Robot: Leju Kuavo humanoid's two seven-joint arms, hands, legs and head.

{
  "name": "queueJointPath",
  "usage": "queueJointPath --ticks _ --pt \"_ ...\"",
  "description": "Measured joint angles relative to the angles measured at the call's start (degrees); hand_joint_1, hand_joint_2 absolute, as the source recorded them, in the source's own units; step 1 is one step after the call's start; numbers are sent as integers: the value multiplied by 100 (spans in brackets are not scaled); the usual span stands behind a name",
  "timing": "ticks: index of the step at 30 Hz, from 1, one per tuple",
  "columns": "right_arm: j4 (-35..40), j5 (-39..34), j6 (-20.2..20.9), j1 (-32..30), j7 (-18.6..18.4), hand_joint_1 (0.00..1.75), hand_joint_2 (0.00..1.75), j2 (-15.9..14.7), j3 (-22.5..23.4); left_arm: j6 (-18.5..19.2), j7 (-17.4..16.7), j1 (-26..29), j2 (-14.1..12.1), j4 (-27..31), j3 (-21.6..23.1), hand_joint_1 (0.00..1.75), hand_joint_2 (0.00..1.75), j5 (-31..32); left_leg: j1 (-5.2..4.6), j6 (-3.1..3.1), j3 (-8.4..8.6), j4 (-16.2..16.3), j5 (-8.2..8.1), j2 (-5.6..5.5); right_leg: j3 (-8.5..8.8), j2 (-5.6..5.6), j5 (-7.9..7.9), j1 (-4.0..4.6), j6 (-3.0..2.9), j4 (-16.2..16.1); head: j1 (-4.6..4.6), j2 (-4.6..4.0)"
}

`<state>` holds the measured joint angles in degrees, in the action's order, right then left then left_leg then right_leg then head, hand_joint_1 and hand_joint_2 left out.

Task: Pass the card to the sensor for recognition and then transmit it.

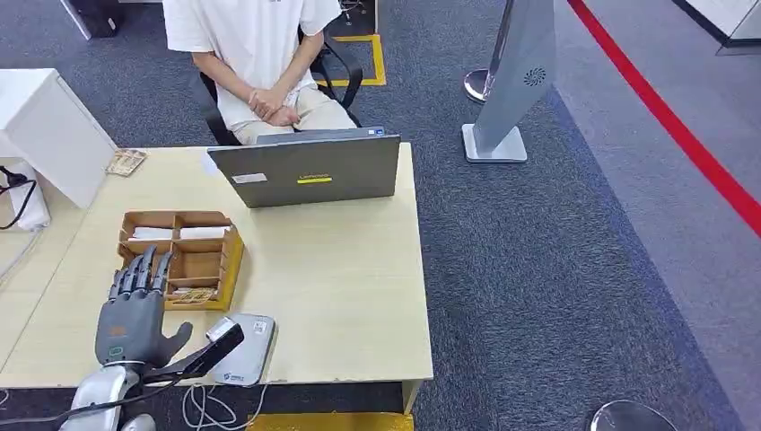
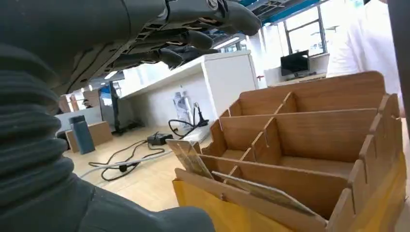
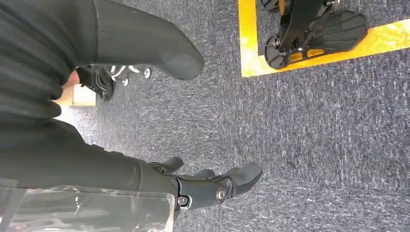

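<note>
Tabletop: cards [image 1: 193,294] in organizer [image 1: 229,260] just beyond left hand's [image 1: 135,314] fingers [image 1: 144,269].

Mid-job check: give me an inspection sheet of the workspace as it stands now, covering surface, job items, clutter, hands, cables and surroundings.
Surface: light wooden table, mostly bare on its right half.
Job's things: wooden card organizer with cards in its near compartments; grey card sensor at the near edge.
Clutter: grey laptop, lid toward the robot; white box; small stack of cards.
Hands: left robot hand empty, fingers extended over the organizer; right robot hand hangs over the carpet, empty.
Cables: black cord at far left; white cable below the near edge.
Surroundings: seated person; grey kiosk stand; red barrier belt.
</note>
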<state>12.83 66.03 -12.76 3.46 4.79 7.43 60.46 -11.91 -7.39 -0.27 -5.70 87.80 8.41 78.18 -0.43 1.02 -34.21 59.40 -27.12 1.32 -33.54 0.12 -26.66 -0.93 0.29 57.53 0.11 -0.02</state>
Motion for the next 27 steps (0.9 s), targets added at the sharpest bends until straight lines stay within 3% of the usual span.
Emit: queueJointPath --ticks 15,27 --pt "22 55 -4 4 -17 0 175 0 2 -54 -59 2 70 -303 -242 0 175 41 0 0 0 0 0 0 0 -1 0 0 0 0 2 0" --pt "22 221 20 15 -17 0 175 0 2 -654 20 -166 179 -728 -415 0 175 275 0 0 0 0 0 -1 1 -2 0 0 0 0 0 0"
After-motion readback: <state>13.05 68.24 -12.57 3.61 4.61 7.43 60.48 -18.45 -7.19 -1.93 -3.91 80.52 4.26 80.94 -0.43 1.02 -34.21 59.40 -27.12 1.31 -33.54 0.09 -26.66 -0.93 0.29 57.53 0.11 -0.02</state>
